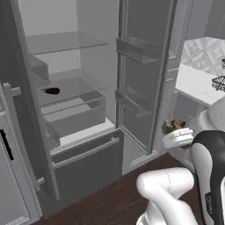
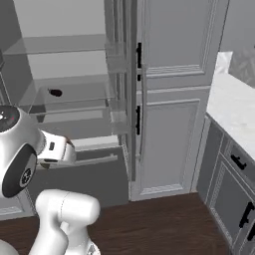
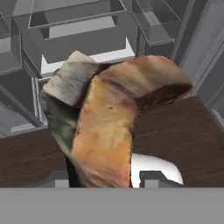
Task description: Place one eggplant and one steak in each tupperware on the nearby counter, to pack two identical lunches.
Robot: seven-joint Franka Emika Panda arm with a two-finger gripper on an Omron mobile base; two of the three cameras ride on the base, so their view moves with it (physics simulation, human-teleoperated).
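My gripper (image 3: 103,177) is shut on a steak (image 3: 109,127), a reddish-brown slab with paler streaks that hides most of the fingers in the hand view. In the left base view the steak (image 1: 175,125) shows as a small brown piece at the gripper (image 1: 172,128), held out in front of the open fridge door. The white hand (image 2: 59,149) shows low on the left in the right base view. A small dark lump, seemingly an eggplant (image 1: 52,90) (image 2: 55,92), lies on a glass fridge shelf. The white counter (image 1: 197,83) (image 2: 238,110) runs at the right. The tupperware is out of view.
The fridge stands open, with glass shelves (image 1: 70,90), a lower drawer (image 1: 85,154) and door bins (image 1: 134,102) on the swung-out door. A tall grey cabinet (image 2: 169,129) stands between fridge and counter. A wire basket (image 1: 219,82) sits on the counter. Dark wood floor (image 2: 159,224) lies below.
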